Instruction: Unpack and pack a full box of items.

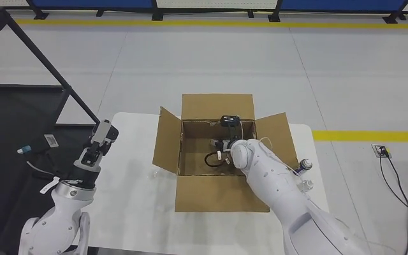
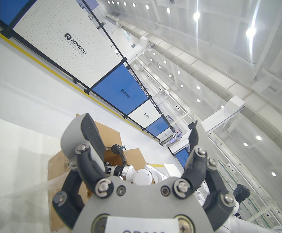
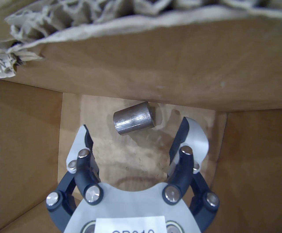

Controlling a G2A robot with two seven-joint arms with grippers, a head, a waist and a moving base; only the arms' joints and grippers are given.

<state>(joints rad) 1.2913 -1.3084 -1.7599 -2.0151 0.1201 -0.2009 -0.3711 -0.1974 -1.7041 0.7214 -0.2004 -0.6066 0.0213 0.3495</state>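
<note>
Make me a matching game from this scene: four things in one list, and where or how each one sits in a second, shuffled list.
Things
1. metal cylinder
2. left gripper
3. right gripper
4. torn cardboard edge

Places and states
A. open, outside the box
B. running along the top of a cardboard panel
C. lying on its side on the box floor
D. open, down inside the box, close to the cylinder

Right pairs: 1-C, 2-A, 3-D, 4-B
</note>
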